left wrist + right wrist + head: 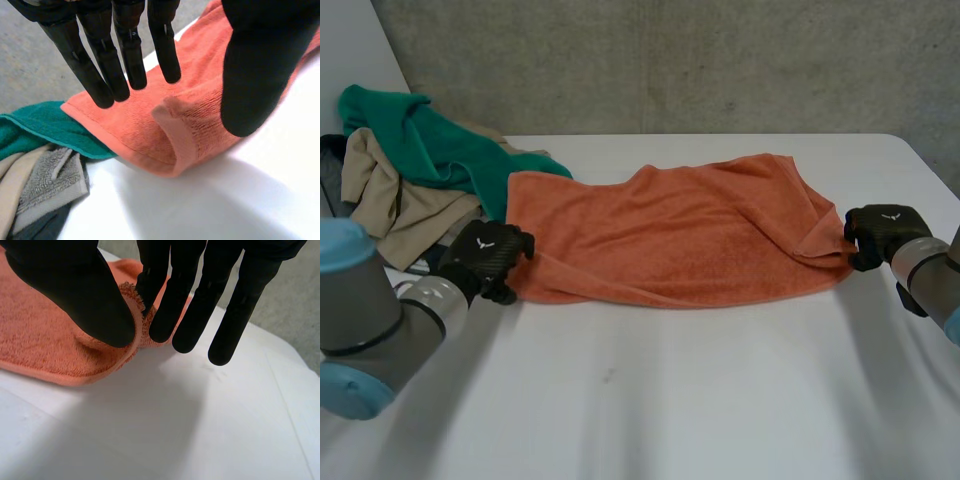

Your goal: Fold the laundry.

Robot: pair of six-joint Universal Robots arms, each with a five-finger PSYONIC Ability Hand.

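An orange towel lies folded lengthwise across the white table. My left hand is at the towel's left end. In the left wrist view its fingers are straight and spread from the thumb, just above the towel's folded corner, not gripping it. My right hand is at the towel's right end. There the thumb and a finger pinch the towel's corner.
A heap of laundry sits at the table's back left: a green towel on top, a beige cloth and a grey towel beneath. The table's right edge runs close behind my right hand.
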